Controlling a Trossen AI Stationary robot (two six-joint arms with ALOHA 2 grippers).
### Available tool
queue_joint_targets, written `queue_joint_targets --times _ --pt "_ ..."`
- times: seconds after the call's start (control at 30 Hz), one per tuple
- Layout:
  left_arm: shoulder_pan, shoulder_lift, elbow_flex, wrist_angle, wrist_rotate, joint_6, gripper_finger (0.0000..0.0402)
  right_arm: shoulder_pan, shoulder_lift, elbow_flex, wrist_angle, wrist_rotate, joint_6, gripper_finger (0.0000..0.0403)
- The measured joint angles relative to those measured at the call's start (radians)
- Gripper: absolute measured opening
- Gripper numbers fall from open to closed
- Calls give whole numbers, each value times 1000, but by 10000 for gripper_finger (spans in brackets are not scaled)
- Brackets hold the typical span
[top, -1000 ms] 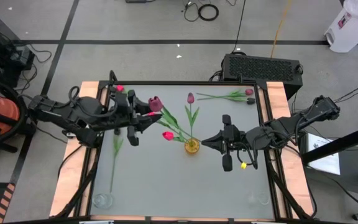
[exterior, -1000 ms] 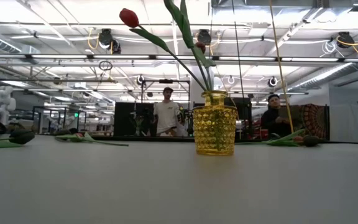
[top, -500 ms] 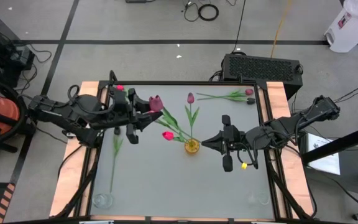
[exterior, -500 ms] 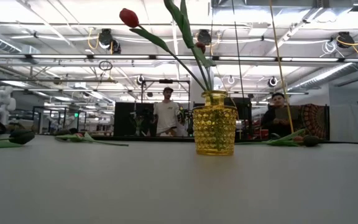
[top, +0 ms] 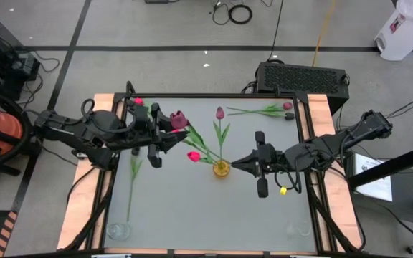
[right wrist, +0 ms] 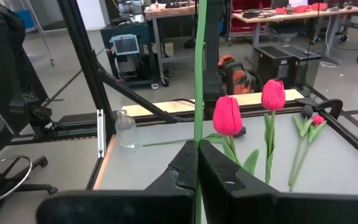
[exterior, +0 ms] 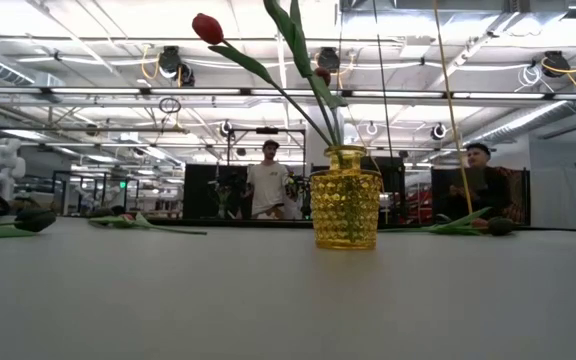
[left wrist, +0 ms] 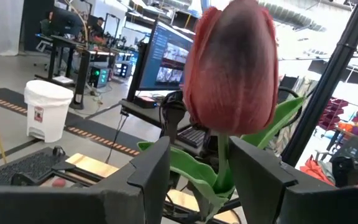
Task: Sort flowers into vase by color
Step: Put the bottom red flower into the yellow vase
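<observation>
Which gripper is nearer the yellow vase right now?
Right. The right gripper is held high above the table, to the right of the yellow vase, shut on a thin green stem. The left gripper is farther off, up and across the table, around a maroon tulip.

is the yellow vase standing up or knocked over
Upright. In the low view the yellow vase stands on its base on the table, mouth up, with tulip stems rising out of it.
</observation>
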Motion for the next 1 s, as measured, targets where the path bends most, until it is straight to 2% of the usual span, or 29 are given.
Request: queue_joint_targets --times 0.3,0.43,0.8,1.0 --pt "0 1 0 16 0 7 161 -4 39 0 23 -38 19 0" --pt "0 1 0 13 1 6 131 -4 58 0 55 -41 14 0" --pt "0 0 0 9 5 7 19 -12 59 0 58 -35 12 0" --pt "0 0 0 9 6 21 8 -19 59 0 57 -35 12 0"
